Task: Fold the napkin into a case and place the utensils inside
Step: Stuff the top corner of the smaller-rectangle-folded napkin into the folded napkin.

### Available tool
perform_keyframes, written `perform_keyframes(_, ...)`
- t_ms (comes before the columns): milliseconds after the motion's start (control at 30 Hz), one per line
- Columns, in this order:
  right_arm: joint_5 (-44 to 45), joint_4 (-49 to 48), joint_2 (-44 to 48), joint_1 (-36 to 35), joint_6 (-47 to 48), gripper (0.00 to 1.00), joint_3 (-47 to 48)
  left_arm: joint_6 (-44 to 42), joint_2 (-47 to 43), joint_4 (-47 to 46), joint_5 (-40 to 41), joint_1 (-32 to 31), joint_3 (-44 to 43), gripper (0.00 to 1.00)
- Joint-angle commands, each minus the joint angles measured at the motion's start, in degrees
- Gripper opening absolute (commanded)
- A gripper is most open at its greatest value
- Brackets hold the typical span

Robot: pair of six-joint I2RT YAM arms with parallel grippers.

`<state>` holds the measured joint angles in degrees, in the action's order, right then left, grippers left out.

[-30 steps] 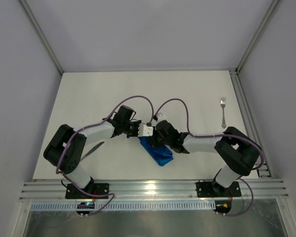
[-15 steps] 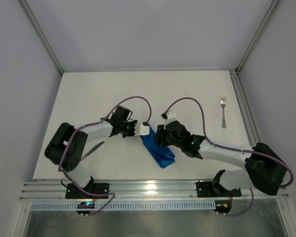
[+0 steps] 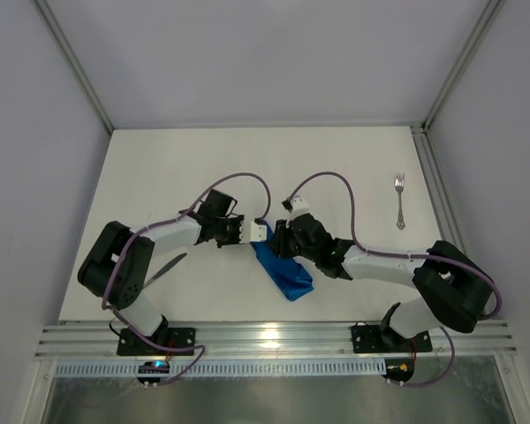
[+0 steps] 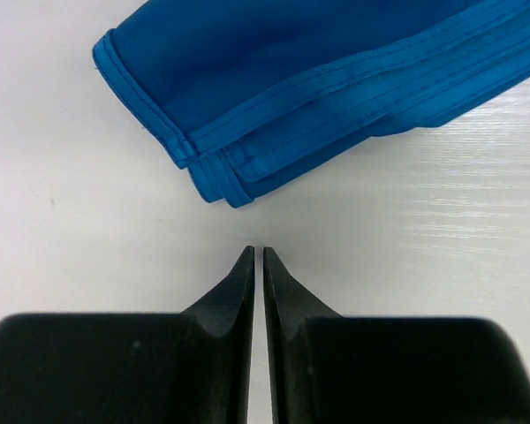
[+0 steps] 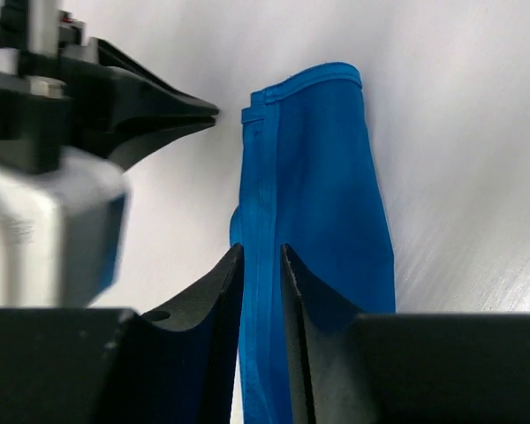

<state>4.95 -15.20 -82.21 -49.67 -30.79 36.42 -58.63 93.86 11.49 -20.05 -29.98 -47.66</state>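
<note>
Case (image 3: 289, 276) on table (image 3: 336, 168) centre-front — fork (image 3: 400, 201) far right & behind, knife (image 3: 163, 268) to its left.

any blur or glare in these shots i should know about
Top external: evenly lit, with a bright glare patch on the metal rail. Left wrist: the napkin and its stitching are sharp; streaky sheen on the table at right. Right wrist: the left gripper looks blurred, mostly its white body.

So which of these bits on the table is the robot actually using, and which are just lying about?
Part of the job:
- the blue napkin, already folded into a narrow strip
- the fork, off to the right
- the dark knife, beside the left arm

Just there:
- the white table itself
- the metal rail along its front edge
</note>
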Motion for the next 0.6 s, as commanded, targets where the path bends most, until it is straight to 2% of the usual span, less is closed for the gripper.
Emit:
perform_keyframes(0, 1.1, -0.2, -3.6, 0.6, -1.6, 0.26, 2.7, 5.6, -2.6, 6.5, -6.7, 1.4, -3.0, 0.09)
perform_keyframes(67, 0.7, -0.8, -6.5, 0.7, -2.3, 0.21, 2.3, 8.5, -4.3, 9.0, -9.1, 3.0, -5.5, 0.10)
perform_keyframes(200, 0.3, -4.5, -10.0, 0.6, -6.2, 0.16, 0.5, 15.9, -7.5, 14.2, -13.3, 4.8, -9.2, 0.15)
perform_keyframes(267, -0.3, -6.3, -12.3, 0.6, -7.1, 0.13, 0.4, 20.3, -8.5, 14.4, -16.7, 4.8, -10.4, 0.26)
perform_keyframes(333, -0.7, -8.0, -13.5, 0.6, -8.2, 0.12, 0.2, 29.2, -8.7, 12.6, -17.0, 4.4, -10.7, 0.37)
perform_keyframes(433, -0.5, -10.1, -14.3, 0.6, -9.9, 0.10, -0.8, 39.5, -4.1, 9.6, -13.3, 2.9, -12.9, 0.43)
perform_keyframes(567, 0.5, -12.0, -14.4, 0.6, -11.7, 0.08, -2.2, 44.6, 4.2, 13.8, -9.7, 2.0, -17.9, 0.43)
